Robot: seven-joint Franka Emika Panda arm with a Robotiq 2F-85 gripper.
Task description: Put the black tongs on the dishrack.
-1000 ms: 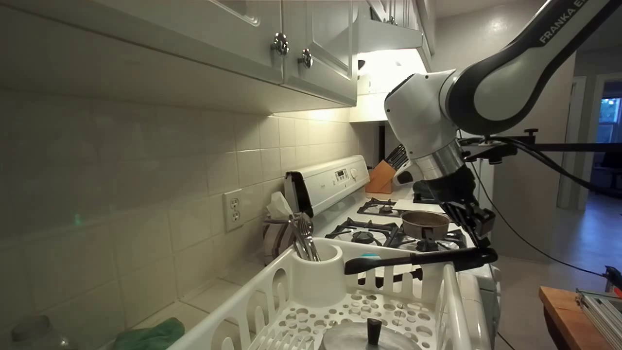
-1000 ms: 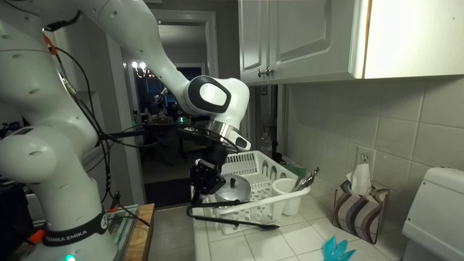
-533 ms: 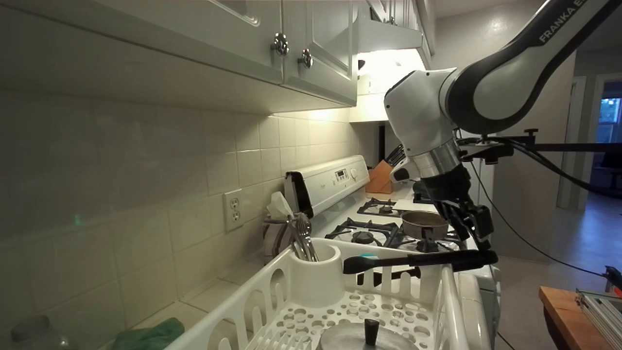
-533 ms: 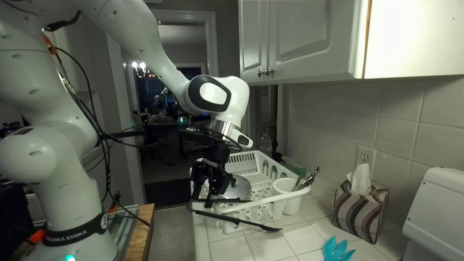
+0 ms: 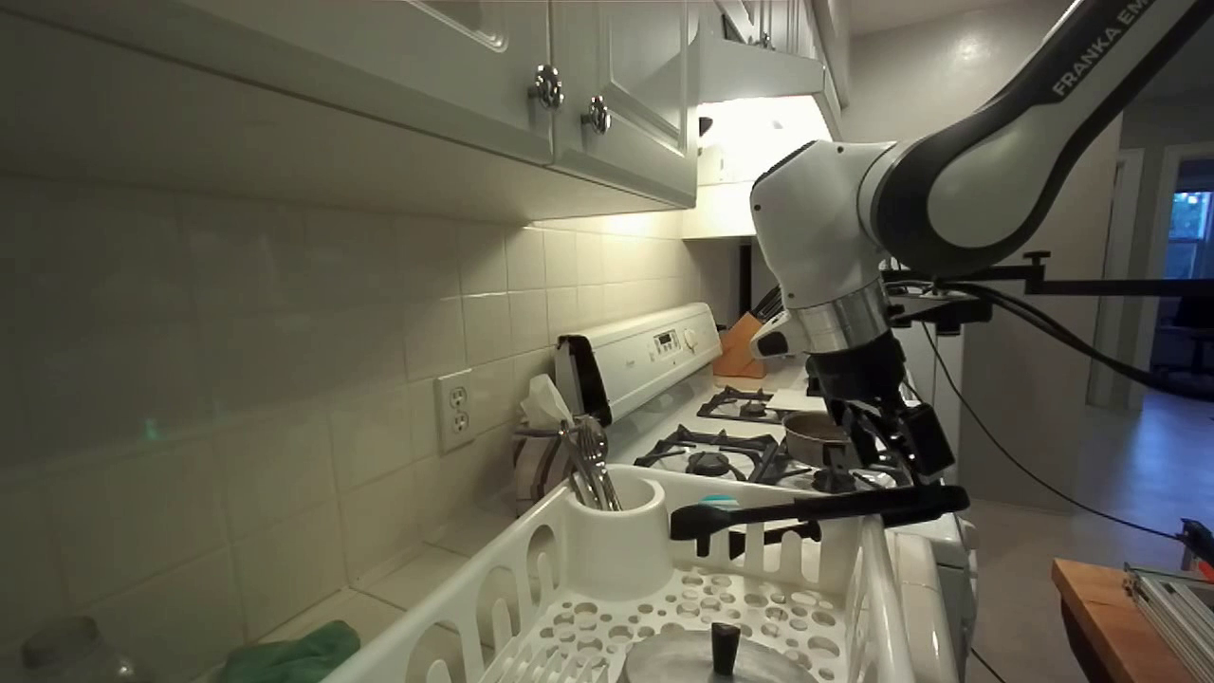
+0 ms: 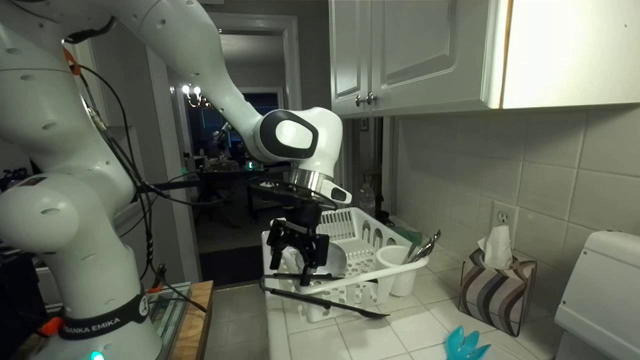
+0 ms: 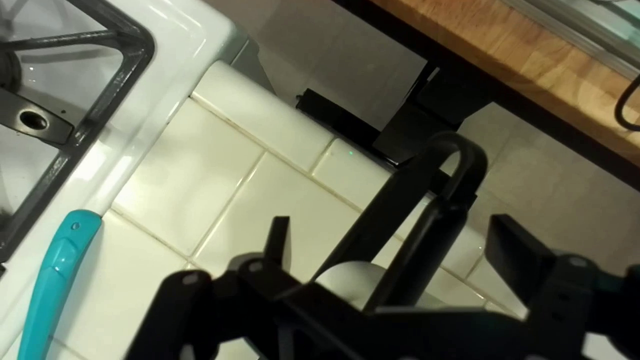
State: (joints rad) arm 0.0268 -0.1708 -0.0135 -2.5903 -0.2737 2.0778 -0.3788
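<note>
Black tongs straddle the end rim of the white dishrack, one arm over the inside and one arm outside, above the tiles. Their looped end points toward the counter's front edge. In an exterior view the tongs lie nearly level across the rack's corner. My gripper is just above them, its jaws spread wide. In the wrist view the tong arms pass between the parted fingers of my gripper, with gaps on both sides. The tongs' far tips are hidden there by the gripper body.
Inside the rack rest a metal lid and a cup of cutlery. A blue utensil and a tissue box stand on the counter. A pot sits on the stove; cabinets hang above.
My gripper has let go of the tongs' looped end, its jaws spreading apart, and has shifted slightly toward the rack. The tongs have barely moved and stay hooked on the rim.
</note>
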